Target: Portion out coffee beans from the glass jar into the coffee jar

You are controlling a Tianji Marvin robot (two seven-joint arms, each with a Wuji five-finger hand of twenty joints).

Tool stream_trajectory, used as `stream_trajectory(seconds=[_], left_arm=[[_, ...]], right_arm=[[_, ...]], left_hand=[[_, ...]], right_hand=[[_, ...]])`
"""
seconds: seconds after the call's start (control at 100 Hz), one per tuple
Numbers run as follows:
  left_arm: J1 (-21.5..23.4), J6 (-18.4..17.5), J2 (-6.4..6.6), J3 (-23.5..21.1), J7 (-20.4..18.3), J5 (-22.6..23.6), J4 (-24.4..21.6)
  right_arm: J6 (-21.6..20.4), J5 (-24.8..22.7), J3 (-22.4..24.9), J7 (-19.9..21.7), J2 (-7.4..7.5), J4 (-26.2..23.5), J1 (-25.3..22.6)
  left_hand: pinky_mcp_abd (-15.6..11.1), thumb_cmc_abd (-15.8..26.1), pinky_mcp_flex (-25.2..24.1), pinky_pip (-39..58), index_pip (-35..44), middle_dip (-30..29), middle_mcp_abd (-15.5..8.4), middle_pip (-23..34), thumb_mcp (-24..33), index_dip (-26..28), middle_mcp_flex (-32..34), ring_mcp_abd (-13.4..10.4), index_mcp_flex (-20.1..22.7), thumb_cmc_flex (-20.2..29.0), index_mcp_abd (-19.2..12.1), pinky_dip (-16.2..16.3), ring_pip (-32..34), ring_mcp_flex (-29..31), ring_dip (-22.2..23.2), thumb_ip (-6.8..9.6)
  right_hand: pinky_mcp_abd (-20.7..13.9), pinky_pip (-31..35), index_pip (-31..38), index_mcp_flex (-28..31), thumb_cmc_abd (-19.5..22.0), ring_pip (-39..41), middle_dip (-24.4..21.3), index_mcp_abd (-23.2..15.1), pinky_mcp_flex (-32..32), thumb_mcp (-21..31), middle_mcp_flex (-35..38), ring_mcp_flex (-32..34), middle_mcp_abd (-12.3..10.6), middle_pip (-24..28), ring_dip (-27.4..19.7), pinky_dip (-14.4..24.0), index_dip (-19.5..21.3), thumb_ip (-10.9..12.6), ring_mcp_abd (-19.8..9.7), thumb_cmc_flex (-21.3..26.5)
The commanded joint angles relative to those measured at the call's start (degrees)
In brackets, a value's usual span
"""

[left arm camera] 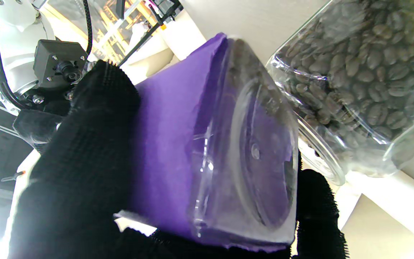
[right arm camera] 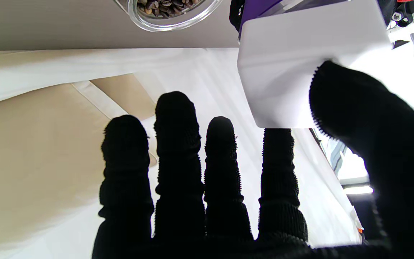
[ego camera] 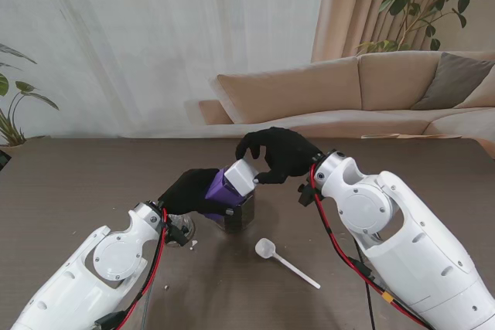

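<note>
Left hand [ego camera: 192, 191]: gripping the purple-labelled coffee jar [ego camera: 226, 188], tilting it above the table [ego camera: 77, 183].
Right hand [ego camera: 280, 152]: pinching the jar's white lid [ego camera: 244, 175] between thumb and fingers.
Glass jar [ego camera: 236, 216]: sitting just beneath, holding beans.
White scoop [ego camera: 282, 260]: lying nearby, to the right.

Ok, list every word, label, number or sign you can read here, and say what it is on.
None can be read in any view.
Purple-wrapped jar: plain purple, no print shown.
White lid: blank.
Glass jar of beans: no label visible.
White scoop: too small to tell.
</note>
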Motion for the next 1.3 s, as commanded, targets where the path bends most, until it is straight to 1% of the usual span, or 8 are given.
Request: stream_trajectory(seconds=[0.0, 0.19, 0.4, 0.6, 0.75, 0.98, 1.08, 1.29], left_arm=[[-0.12, 0.02, -0.21, -0.13, -0.91, -0.19, -0.61], [0.01, 0.14, -0.15, -0.27, -1.01, 0.01, -0.85], [-0.03, 0.18, -0.13, -0.22, -1.11, 0.00, -0.87], [0.02, 0.30, -0.16, -0.22, -1.02, -0.01, -0.98], [-0.10, 0.26, -0.15, -0.14, -1.12, -0.12, -0.89], [-0.06, 0.27, -0.20, -0.22, -0.95, -0.13, -1.01], [-0.09, 0.21, -0.20, -0.23, -0.93, -0.15, -1.01], [0.01, 0.03, -0.23, -0.40, -0.73, -0.10, -1.10]], right_arm=[[-0.11, -0.80, -0.53, 1.47, -0.15, 0.06, -0.32], [-1.46, -3.22, -0.10, 1.31, 0.09, 0.03, -0.26], [-2.21, -4.75, -0.13, 2.39, 0.47, 0.11, 0.28], [-1.90, -3.81, -0.47, 1.28, 0.13, 0.52, -0.08], [-1.00, -2.06, -1.08, 1.10, -0.10, 0.75, -0.16], [1.47, -0.16, -1.62, 2.20, -0.14, 0.00, -0.41], [3.35, 0.49, -1.95, 3.21, -0.06, -0.68, -0.52], [6.75, 0.13, -2.72, 5.21, 0.24, -1.78, -0.33]], left_hand=[[-7.62, 13.62, -1.64, -0.69, 11.10, 0.25, -3.20, 0.23, 24.44, 3.51, 0.61, 2.02, 7.97, 9.90, -4.69, -0.40, 3.73, -0.30, 1.41, 2.45], [-7.62, 13.60, -1.64, -0.69, 11.12, 0.26, -3.19, 0.23, 24.48, 3.49, 0.59, 2.04, 8.01, 9.86, -4.65, -0.40, 3.71, -0.30, 1.40, 2.44], [-7.62, 13.61, -1.64, -0.69, 11.15, 0.24, -3.17, 0.24, 24.46, 3.49, 0.61, 2.05, 8.04, 9.86, -4.69, -0.40, 3.72, -0.30, 1.41, 2.43], [-7.59, 13.62, -1.58, -0.66, 11.16, 0.24, -3.14, 0.27, 24.47, 3.48, 0.64, 2.06, 8.08, 9.87, -4.65, -0.39, 3.75, -0.27, 1.42, 2.44], [-7.55, 13.62, -1.59, -0.67, 11.15, 0.21, -3.15, 0.24, 24.45, 3.50, 0.58, 2.07, 8.04, 9.85, -4.61, -0.39, 3.73, -0.31, 1.42, 2.43], [-7.60, 13.64, -1.53, -0.64, 11.10, 0.19, -3.15, 0.22, 24.44, 3.48, 0.53, 2.05, 8.00, 9.89, -4.66, -0.39, 3.71, -0.34, 1.41, 2.44], [-7.73, 13.64, -1.55, -0.67, 11.12, 0.24, -3.26, 0.26, 24.42, 3.48, 0.56, 1.98, 8.01, 9.89, -4.70, -0.41, 3.72, -0.34, 1.41, 2.45], [-7.68, 13.63, -1.54, -0.65, 11.18, 0.26, -3.18, 0.25, 24.45, 3.50, 0.55, 2.03, 8.05, 9.91, -4.68, -0.40, 3.71, -0.34, 1.40, 2.46]], right_hand=[[0.82, 2.70, -1.36, -1.48, -0.63, 0.83, 0.24, -0.32, -5.04, -0.70, -0.45, 1.29, 0.12, -1.22, 0.63, 0.09, -0.19, -3.14, 0.12, -2.52], [-0.12, 2.43, -5.12, -10.80, -5.53, 1.02, -0.66, -0.04, -5.17, 1.49, -2.68, 0.75, -1.44, -1.70, 0.78, -0.10, -6.56, -3.25, -1.14, 0.62], [-0.82, 2.30, -3.68, -10.18, -6.50, 0.86, -0.93, -1.11, -5.03, 2.32, -3.09, 0.81, -1.89, -1.84, 0.68, -0.17, -7.33, -2.78, -1.90, 4.14], [-0.34, 2.57, -1.07, -6.02, -5.41, 1.64, -0.88, -1.87, -5.07, 1.51, -1.79, 1.21, -1.14, -1.41, 1.02, 0.02, -6.67, -3.22, -1.10, -0.07], [0.28, 3.00, 1.95, 2.04, -0.14, 2.51, -0.27, -1.80, -5.39, -0.45, -0.09, 1.37, 0.10, -1.49, 1.22, 0.45, -0.86, -3.12, -0.20, -2.70], [1.44, 3.26, 4.91, 13.48, 7.69, 3.31, 0.22, 2.11, -5.35, -4.30, 3.21, 2.18, 1.79, -1.72, 1.44, 0.76, 3.33, -2.87, 0.62, -5.84], [2.00, 3.36, 5.50, 19.13, 14.40, 3.64, 0.59, 4.69, -5.16, -8.20, 4.53, 2.64, 2.65, -2.04, 1.51, 0.90, 4.45, -3.38, 0.92, -7.98], [2.57, 3.97, 5.96, 30.02, 31.38, 4.73, 1.04, 8.25, -4.36, -20.81, 8.29, 4.52, 3.17, -2.57, 1.55, 1.16, 6.87, -0.19, 1.09, -11.41]])
